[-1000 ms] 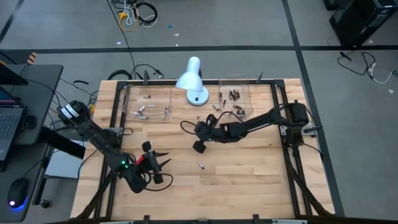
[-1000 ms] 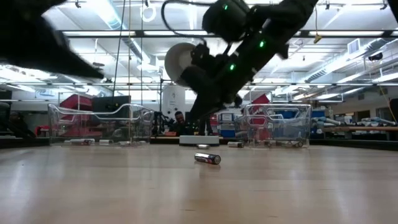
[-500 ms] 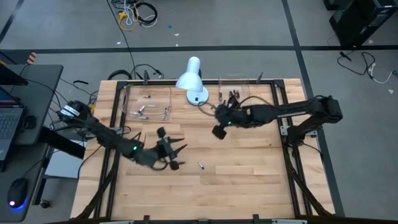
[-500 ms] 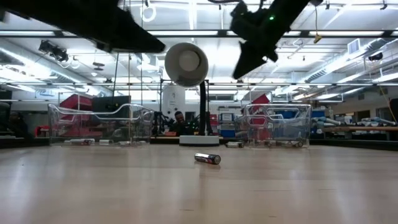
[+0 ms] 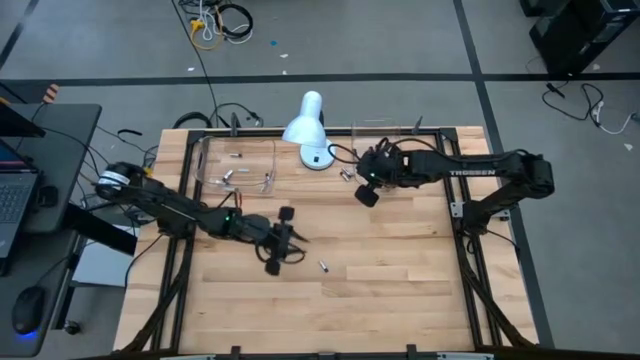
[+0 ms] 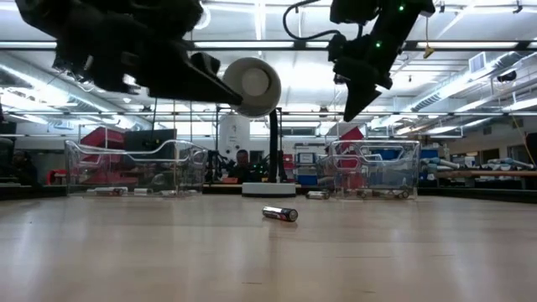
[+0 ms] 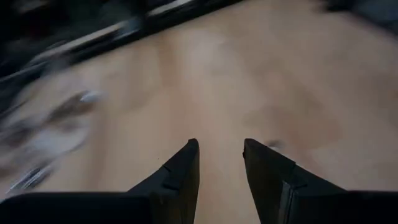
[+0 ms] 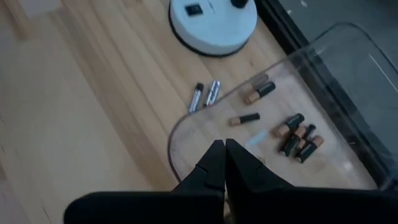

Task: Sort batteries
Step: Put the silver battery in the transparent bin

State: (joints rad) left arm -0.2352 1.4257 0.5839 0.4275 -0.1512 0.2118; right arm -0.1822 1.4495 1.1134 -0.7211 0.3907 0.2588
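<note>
- Pale wood planks form the table (image 5: 400, 290), ringed by a black frame.
- A lone battery (image 5: 323, 266) lies on its side on the bare wood near the table's middle; in the low view the same battery (image 6: 279, 214) rests flat, untouched.
- The left gripper (image 5: 285, 241) hangs above the wood just left of that battery, its fingers (image 7: 180, 174) spread with nothing between them.
- The right gripper (image 5: 366, 184) hovers at the near-left corner of the right tray (image 5: 398, 148), fingers (image 8: 211, 167) pressed together; whether they pinch anything cannot be told.
- Dark, copper-tipped batteries (image 8: 297, 138) lie scattered inside that tray, and two silvery ones (image 8: 204, 95) sit on the wood just outside its wall, between it and the lamp (image 5: 307, 128).
- The left tray (image 5: 210, 150), at the far left, holds a few silvery batteries (image 5: 230, 177).
</note>
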